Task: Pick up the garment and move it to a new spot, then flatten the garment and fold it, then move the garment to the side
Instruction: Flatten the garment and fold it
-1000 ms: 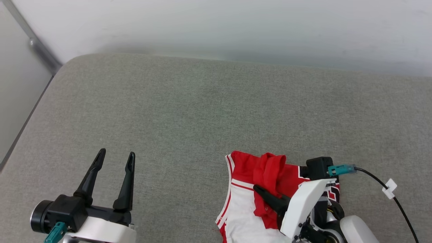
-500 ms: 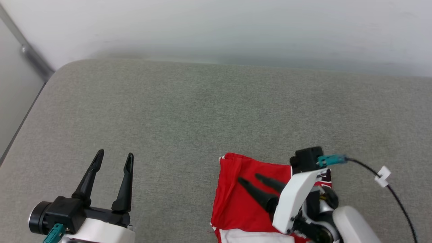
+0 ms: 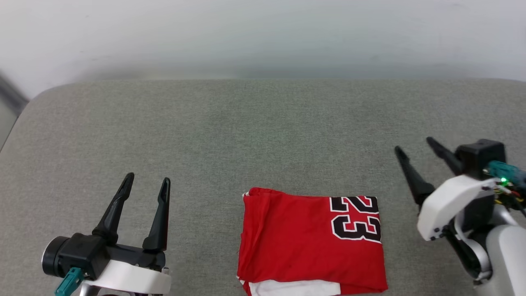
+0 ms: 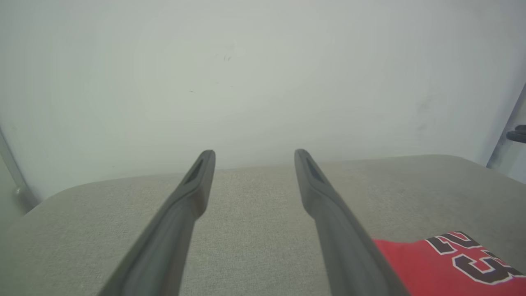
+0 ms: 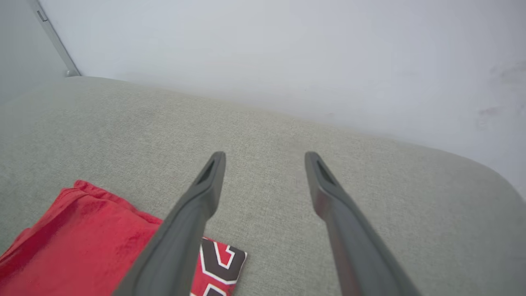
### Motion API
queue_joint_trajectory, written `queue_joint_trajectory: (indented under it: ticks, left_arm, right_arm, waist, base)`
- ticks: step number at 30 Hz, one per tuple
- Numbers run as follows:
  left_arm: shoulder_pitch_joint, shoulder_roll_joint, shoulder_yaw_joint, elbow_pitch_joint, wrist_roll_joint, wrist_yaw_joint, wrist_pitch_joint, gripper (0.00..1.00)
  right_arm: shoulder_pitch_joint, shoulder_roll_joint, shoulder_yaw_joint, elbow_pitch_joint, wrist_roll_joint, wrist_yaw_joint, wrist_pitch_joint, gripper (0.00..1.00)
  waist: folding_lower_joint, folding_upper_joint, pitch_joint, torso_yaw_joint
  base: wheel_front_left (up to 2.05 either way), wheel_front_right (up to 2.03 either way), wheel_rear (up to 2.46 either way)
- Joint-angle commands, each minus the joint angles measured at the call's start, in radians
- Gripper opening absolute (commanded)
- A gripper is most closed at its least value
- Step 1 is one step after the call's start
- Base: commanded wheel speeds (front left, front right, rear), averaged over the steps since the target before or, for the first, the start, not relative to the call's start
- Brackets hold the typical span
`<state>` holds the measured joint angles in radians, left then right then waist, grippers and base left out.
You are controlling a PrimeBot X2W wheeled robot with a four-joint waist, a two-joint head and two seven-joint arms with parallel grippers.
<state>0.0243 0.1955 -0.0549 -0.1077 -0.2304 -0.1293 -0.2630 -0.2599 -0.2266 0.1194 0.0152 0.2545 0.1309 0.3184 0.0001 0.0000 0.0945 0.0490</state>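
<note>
Matt cloth garment (image 3: 296, 238), seemingly woven cushion (image 3: 246, 135)

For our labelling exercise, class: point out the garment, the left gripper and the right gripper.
garment (image 3: 296, 242), head view, plain red fabric left of the 23.
left gripper (image 3: 148, 178), head view, midway between its fingertips.
right gripper (image 3: 413, 144), head view, midway between its fingertips.

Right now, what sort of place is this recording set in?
Probably an indoor test or lab setup rather than a home: a grey fabric-covered pad with rounded corners serves as the work surface, a bare pale wall stands right behind it, and one folded red garment lies on it.
</note>
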Motion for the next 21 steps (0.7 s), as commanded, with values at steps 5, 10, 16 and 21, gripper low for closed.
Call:
queue_joint_trajectory:
  ticks: [5,10,16,21]
  left_arm:
    - [-0.008,-0.013,0.007,-0.006,0.002,-0.002,-0.002,1.00]
    - [0.005,-0.028,0.006,-0.006,-0.004,-0.002,-0.002,1.00]
    - [0.018,-0.041,0.005,-0.009,0.001,-0.002,-0.002,1.00]
    - [0.025,-0.043,0.004,-0.014,0.003,-0.002,-0.002,1.00]
  right_arm:
    - [0.069,-0.039,-0.083,-0.066,-0.072,-0.001,-0.176,1.00]
    - [0.143,-0.020,-0.160,-0.127,-0.093,0.000,-0.276,1.00]
    - [0.216,0.056,-0.219,-0.178,-0.100,0.000,-0.335,1.00]
    - [0.259,0.120,-0.214,-0.200,-0.093,0.000,-0.400,1.00]
  waist:
    - [-0.0001,0.0000,0.004,-0.025]
    - [-0.0001,0.0000,0.004,-0.032]
    - [-0.0001,0.0000,0.004,-0.032]
    - [-0.0001,0.0000,0.005,-0.032]
  base:
    - [0.00,0.00,0.00]
    - [0.00,0.00,0.00]
    - [0.00,0.00,0.00]
    - [0.00,0.00,0.00]
